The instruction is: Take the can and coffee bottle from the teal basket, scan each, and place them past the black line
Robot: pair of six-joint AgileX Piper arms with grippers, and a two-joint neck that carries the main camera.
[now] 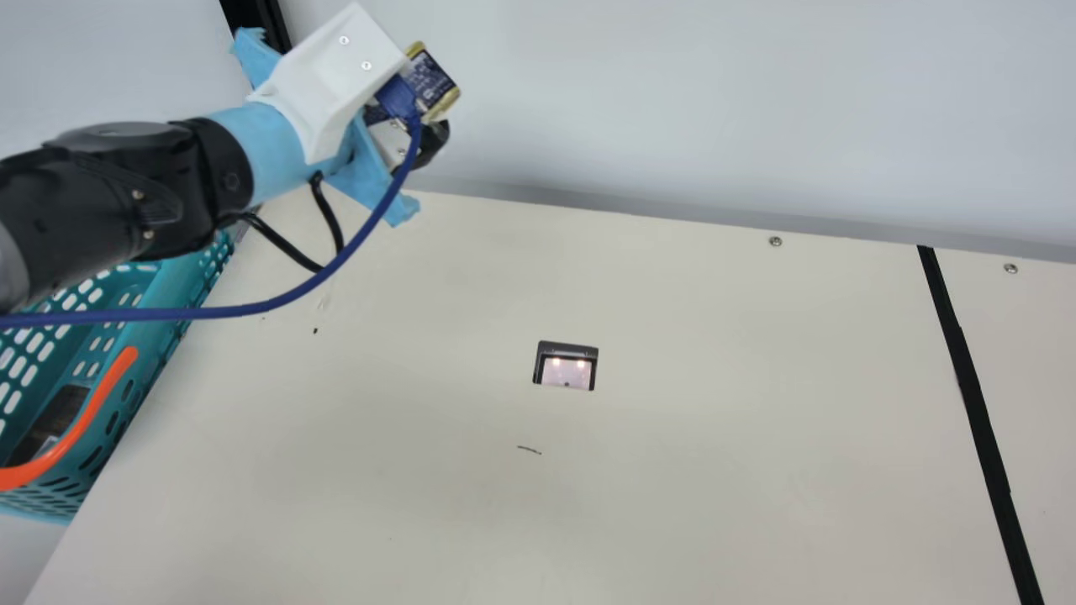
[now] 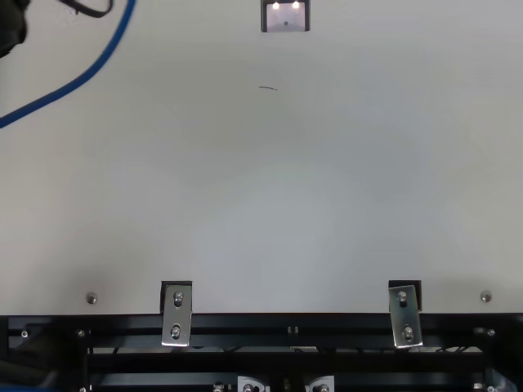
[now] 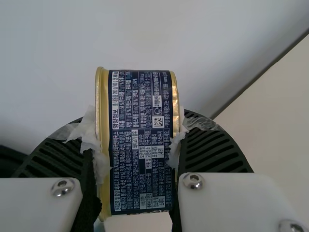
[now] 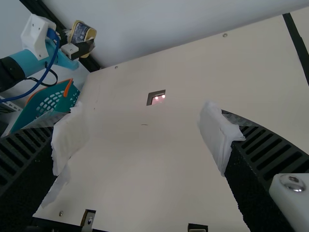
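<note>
High up, a can (image 1: 432, 77) is hanging tilted near the table's (image 1: 689, 378) far left corner, its axis running across the fingers (image 3: 212, 150) of the left gripper (image 1: 424, 99).
That gripper is pinching it by both gold rims, while the right gripper (image 4: 144, 126) is standing wide open above the table.

**Left Arm (image 1: 109, 193) Aloft, Right Pincer (image 4: 145, 133) Wide**

The robot's left arm angles in from the main view's left edge, its light-blue wrist section (image 1: 273, 151) and white bracket (image 1: 336, 84) tilted behind the left pincer (image 1: 420, 105), whose black ribbed fingers (image 3: 212, 150) are clamped in a grip. In the right wrist view, the right pincer's whitish-wrapped fingers (image 4: 268, 145) stand well apart.
</note>
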